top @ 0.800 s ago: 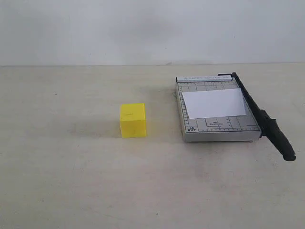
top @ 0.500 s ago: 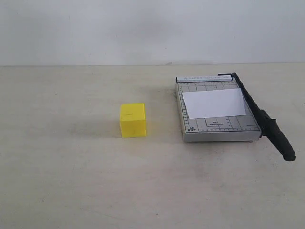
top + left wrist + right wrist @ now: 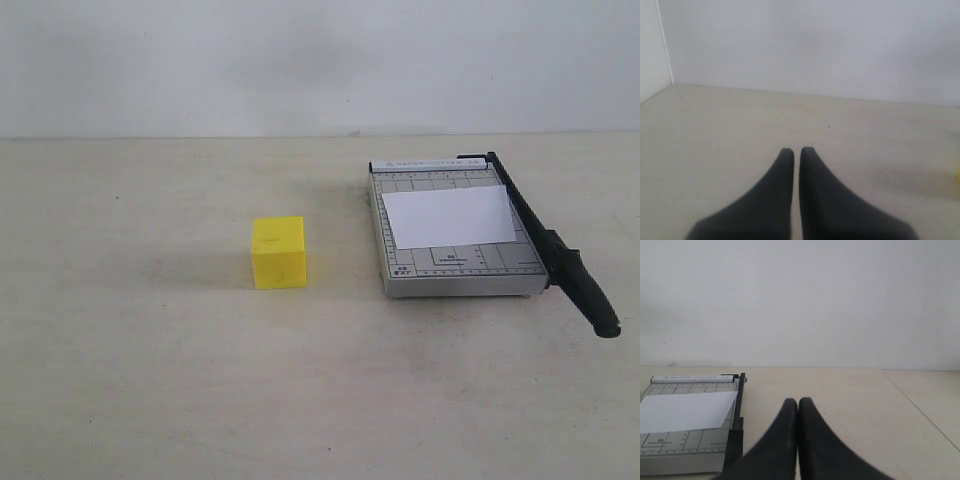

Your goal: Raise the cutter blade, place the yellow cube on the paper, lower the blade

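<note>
Now: left gripper (image 3: 796, 149) and right gripper (image 3: 798, 401) pinched closed, empty. Your right is nearer the cutter blade (image 3: 558, 250): flat, axis 11-to-5 o'clock, handle at 5.

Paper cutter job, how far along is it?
Nothing is done yet. The blade lies flat along the cutter, and the yellow cube sits on the table, apart from the paper. The left claw and right claw are shut and empty. All three steps remain.

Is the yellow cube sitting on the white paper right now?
No, the yellow cube rests on the table, well apart from the paper lying on the grey cutter base.
</note>
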Action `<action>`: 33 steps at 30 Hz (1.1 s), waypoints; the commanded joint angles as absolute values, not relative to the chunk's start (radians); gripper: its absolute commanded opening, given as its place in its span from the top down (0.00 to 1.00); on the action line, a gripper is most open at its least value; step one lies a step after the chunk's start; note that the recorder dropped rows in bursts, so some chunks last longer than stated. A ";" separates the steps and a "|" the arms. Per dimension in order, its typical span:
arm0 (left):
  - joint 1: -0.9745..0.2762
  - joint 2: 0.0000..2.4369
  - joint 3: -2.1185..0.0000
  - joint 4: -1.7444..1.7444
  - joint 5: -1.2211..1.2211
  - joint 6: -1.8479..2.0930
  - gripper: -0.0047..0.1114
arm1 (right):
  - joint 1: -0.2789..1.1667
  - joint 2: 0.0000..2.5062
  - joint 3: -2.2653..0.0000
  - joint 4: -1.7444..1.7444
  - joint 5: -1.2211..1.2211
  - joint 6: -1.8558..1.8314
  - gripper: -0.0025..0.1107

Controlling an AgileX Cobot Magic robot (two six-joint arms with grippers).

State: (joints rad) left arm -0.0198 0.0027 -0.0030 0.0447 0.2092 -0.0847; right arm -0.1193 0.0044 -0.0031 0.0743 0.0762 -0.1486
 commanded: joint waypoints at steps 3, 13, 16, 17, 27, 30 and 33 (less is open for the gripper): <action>-0.021 0.000 0.000 0.041 0.207 -0.081 0.92 | -0.118 0.000 0.000 0.072 -0.088 -0.142 0.98; -0.021 0.000 0.000 0.041 0.207 -0.081 0.92 | -0.118 0.000 0.000 0.101 -0.253 0.205 0.98; -0.021 0.000 0.000 0.041 0.207 -0.081 0.92 | -0.118 0.000 0.000 0.101 -0.244 0.289 0.98; -0.021 0.000 0.000 0.041 0.207 -0.081 0.92 | -0.118 0.000 0.000 0.101 -0.241 0.316 0.98; -0.021 0.000 0.000 0.041 0.207 -0.081 0.92 | -0.118 0.023 -0.229 0.088 0.205 0.228 0.66; -0.021 0.000 0.000 0.041 0.207 -0.081 0.92 | -0.118 0.101 -0.337 0.088 0.314 0.192 0.39; -0.021 0.000 0.000 0.041 0.207 -0.081 0.92 | -0.118 0.236 -0.454 0.107 0.485 0.099 0.40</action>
